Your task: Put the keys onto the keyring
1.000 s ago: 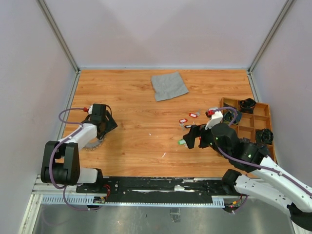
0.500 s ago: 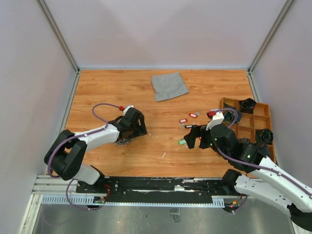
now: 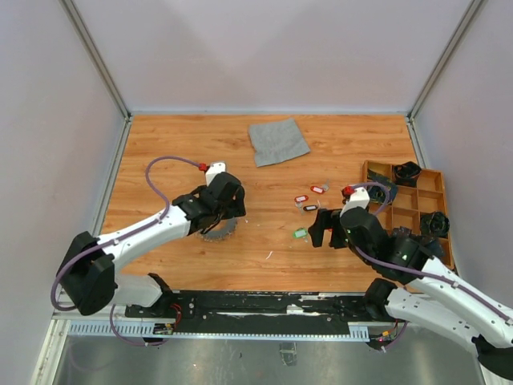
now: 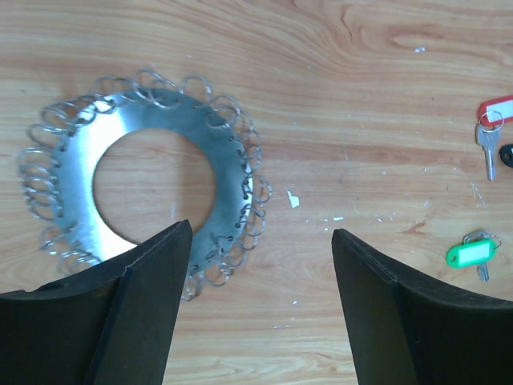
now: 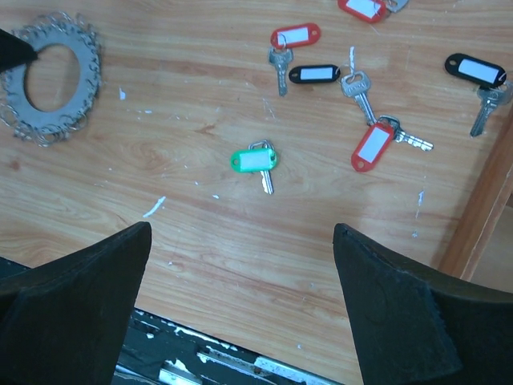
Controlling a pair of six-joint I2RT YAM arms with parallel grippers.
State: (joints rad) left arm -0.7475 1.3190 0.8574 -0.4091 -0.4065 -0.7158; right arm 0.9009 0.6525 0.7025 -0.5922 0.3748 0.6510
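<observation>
- Left gripper (image 4: 258, 239), jaws wide and empty, hangs over the keyring (image 4: 230, 170), which lies flat on the counter (image 4: 361, 64), apparently staged within both arms' reach.
- Keys (image 5: 373, 146) lie scattered and unthreaded; their tag colours read clearly from the right wrist.
- Right gripper (image 5: 240, 234), spread open, poises above the green-tagged key (image 5: 255, 160), the likely first pick.

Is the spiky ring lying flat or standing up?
Flat. The keyring lies on the wooden table, and the boards show through its hole.
</observation>
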